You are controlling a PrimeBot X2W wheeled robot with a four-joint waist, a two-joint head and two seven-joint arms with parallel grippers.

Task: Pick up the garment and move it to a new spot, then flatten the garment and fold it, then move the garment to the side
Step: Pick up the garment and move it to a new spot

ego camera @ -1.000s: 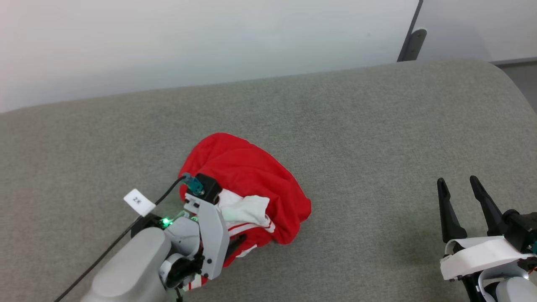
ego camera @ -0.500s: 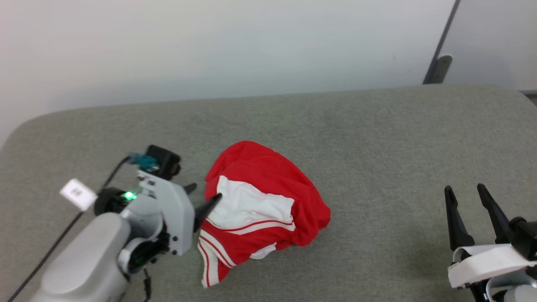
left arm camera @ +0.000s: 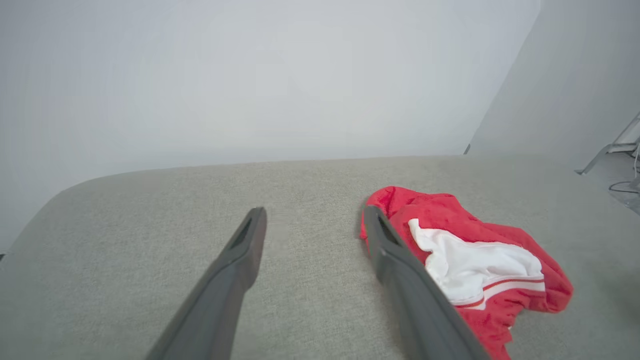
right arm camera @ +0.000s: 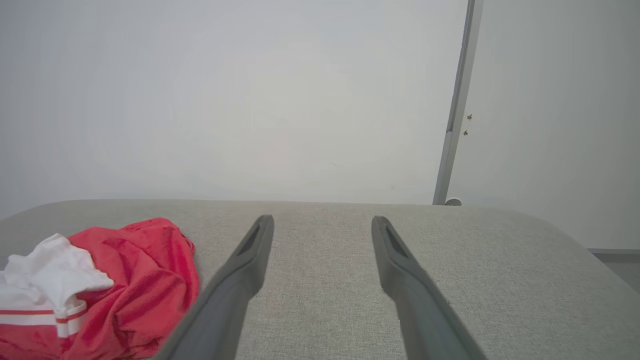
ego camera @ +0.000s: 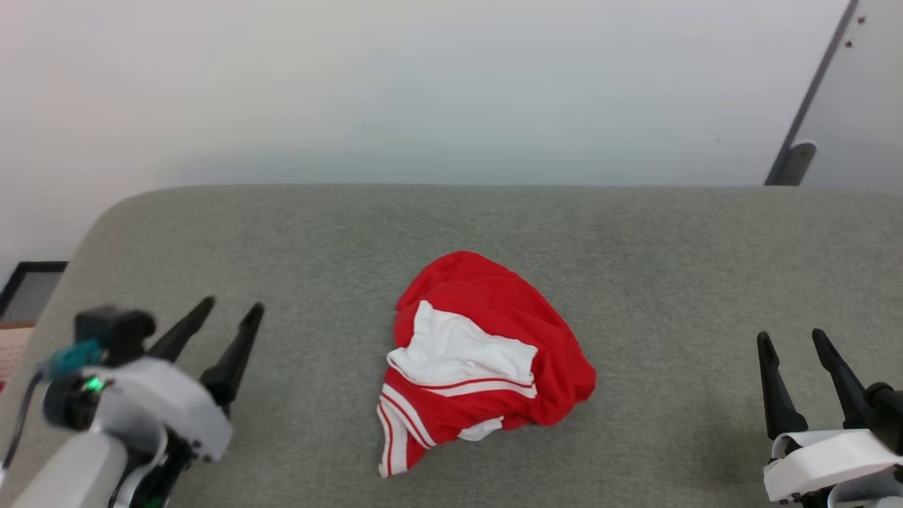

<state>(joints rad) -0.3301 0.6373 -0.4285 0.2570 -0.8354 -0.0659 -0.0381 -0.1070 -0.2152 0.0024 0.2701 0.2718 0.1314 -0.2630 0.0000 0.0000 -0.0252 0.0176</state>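
Black left gripper (ego camera: 233, 305), right gripper (ego camera: 790, 335) — wide, empty

Left tool (ego camera: 233, 305) — black tapered fingers (ego camera: 233, 356), white shell, green light (ego camera: 92, 384).

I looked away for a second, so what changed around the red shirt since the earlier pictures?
The left claw drew back off the garment toward the robot's left and now stands open, apart from it. The head camera also turned, shifting the whole view. The garment stayed a crumpled heap on the grey surface; the right claw stayed open.
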